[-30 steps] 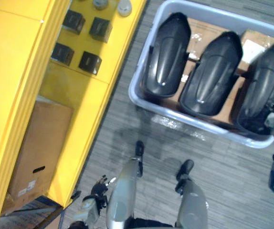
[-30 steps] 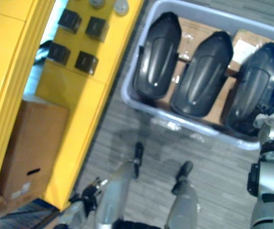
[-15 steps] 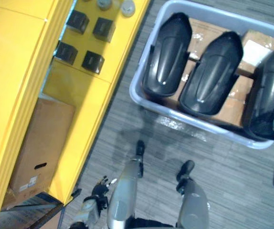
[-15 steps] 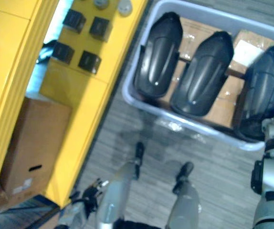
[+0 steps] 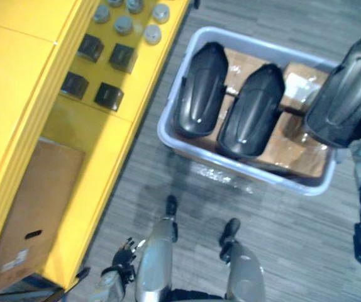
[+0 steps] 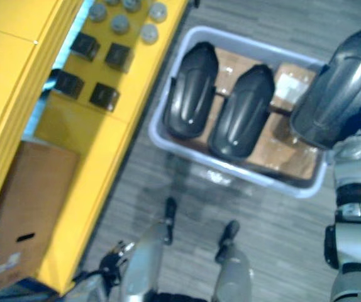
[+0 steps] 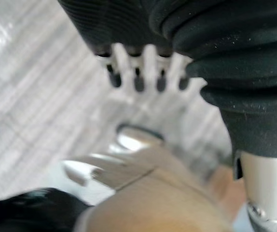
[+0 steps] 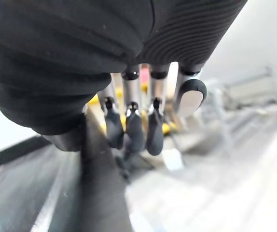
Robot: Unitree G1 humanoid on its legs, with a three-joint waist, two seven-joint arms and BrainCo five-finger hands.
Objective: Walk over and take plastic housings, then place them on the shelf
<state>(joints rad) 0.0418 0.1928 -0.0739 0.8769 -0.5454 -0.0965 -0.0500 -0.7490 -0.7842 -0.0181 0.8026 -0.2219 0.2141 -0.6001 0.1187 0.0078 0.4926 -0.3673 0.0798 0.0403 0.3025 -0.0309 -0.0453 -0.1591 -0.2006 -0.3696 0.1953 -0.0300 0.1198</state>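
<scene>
Left eye view: found a grey bin (image 5: pixel 163 129) on the floor right of the yellow shelf (image 5: pixel 99 151), with two black housings (image 5: pixel 196 94) lying side by side in its left part and a lifted housing (image 5: pixel 347 88) raised above its right end. Caught the left hand (image 5: pixel 122 264) low at the near left, well apart from all of it.

Right eye view: showed small black boxes (image 6: pixel 104 94) and grey caps (image 6: pixel 119 24) on the shelf's far part, likely to be knocked if the long housing were swung left carelessly. Put the bin's near rim close ahead too, so a clip against it on the turn looked possible.

Left wrist view: had the fingers (image 7: pixel 137 77) straight and apart, holding nothing over the floor.

Right wrist view: set the right hand (image 8: pixel 131 111) beside a dark surface, probably the housing. Could not tell whether clamped on it or only propping it. Judged a slip the chief risk — a glossy, curved, bulky shell, carried one-handed while walking.
</scene>
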